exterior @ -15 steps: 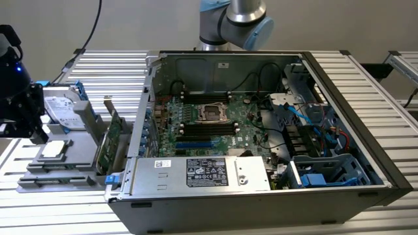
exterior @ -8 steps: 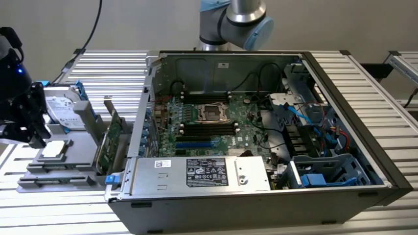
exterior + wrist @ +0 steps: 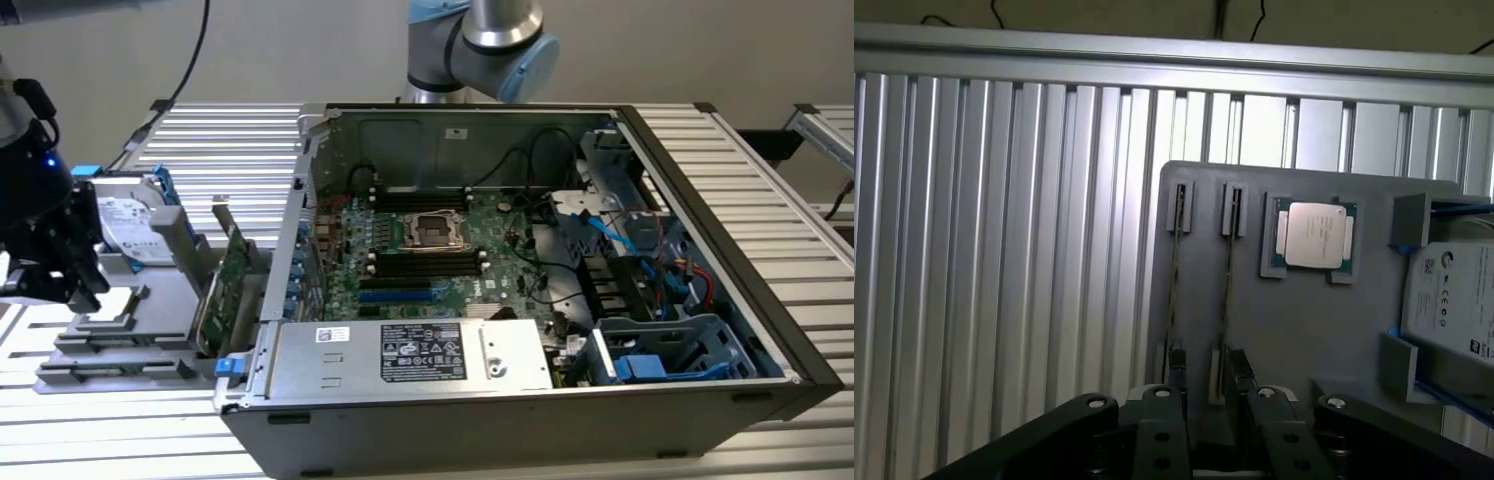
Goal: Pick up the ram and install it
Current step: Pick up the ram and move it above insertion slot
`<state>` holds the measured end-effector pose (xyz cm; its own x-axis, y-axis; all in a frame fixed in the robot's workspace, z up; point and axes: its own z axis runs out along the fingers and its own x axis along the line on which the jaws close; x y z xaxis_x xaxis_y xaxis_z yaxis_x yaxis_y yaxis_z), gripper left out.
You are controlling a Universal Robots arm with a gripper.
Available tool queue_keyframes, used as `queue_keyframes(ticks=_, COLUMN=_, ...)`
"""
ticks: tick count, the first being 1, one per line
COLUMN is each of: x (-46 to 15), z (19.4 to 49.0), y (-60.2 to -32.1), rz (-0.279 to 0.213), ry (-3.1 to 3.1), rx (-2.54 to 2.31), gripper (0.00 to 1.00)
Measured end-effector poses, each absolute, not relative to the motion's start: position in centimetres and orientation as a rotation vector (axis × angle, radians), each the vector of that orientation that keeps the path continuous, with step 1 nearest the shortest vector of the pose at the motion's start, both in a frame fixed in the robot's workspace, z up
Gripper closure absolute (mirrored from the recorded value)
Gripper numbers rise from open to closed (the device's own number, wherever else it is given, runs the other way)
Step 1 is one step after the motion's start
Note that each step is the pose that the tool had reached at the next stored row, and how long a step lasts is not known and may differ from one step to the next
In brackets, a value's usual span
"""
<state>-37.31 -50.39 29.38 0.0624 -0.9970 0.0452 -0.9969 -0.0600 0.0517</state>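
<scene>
Empty hand (image 3: 1214, 405), fingers (image 3: 1162, 420) apart, hangs above a ram stick (image 3: 1230, 290) in a grey holder (image 3: 1304, 340); misaligned, a finger could strike the neighbouring stick (image 3: 1174, 290).

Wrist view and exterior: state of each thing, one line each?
Gripper: open, over the holder, holding nothing.
Rams: two, on edge in holder slots, ungripped.
CPU: flat in a holder recess.
Drive: seated in the holder.
Card: upright, beside the case.
Case: open, side panel off.
</scene>
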Motion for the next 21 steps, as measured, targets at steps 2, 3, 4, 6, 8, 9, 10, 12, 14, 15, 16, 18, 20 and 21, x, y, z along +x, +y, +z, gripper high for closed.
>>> queue_keyframes(ticks=2, x=-37.4, z=29.0, y=-50.5, rz=-0.004, ry=-2.105, rx=2.238, gripper=0.70)
queue_keyframes(ticks=3, x=-37.4, z=28.9, y=-50.6, rz=-0.004, ry=-2.105, rx=2.238, gripper=0.70)
queue_keyframes(ticks=4, x=-37.4, z=28.7, y=-50.6, rz=-0.004, ry=-2.105, rx=2.238, gripper=0.70)
queue_keyframes(ticks=6, x=-37.4, z=28.3, y=-50.8, rz=-0.004, ry=-2.105, rx=2.238, gripper=0.70)
queue_keyframes(ticks=8, x=-37.5, z=27.9, y=-51.0, rz=-0.004, ry=-2.105, rx=2.238, gripper=0.70)
queue_keyframes(ticks=9, x=-37.5, z=27.7, y=-51.0, rz=-0.004, ry=-2.105, rx=2.238, gripper=0.70)
queue_keyframes(ticks=10, x=-37.5, z=27.6, y=-51.1, rz=-0.004, ry=-2.105, rx=2.238, gripper=0.70)
queue_keyframes(ticks=12, x=-37.5, z=27.2, y=-51.3, rz=-0.004, ry=-2.105, rx=2.238, gripper=0.70)
queue_keyframes(ticks=14, x=-37.6, z=26.8, y=-51.4, rz=-0.004, ry=-2.105, rx=2.238, gripper=0.70)
queue_keyframes(ticks=15, x=-37.6, z=26.7, y=-51.5, rz=-0.004, ry=-2.105, rx=2.238, gripper=0.70)
queue_keyframes(ticks=16, x=-37.6, z=26.5, y=-51.6, rz=-0.004, ry=-2.105, rx=2.238, gripper=0.70)
queue_keyframes(ticks=18, x=-37.6, z=26.1, y=-51.7, rz=-0.004, ry=-2.105, rx=2.238, gripper=0.70)
queue_keyframes(ticks=20, x=-37.7, z=25.8, y=-51.9, rz=-0.004, ry=-2.105, rx=2.238, gripper=0.70)
queue_keyframes(ticks=21, x=-37.7, z=25.6, y=-51.9, rz=-0.004, ry=-2.105, rx=2.238, gripper=0.70)
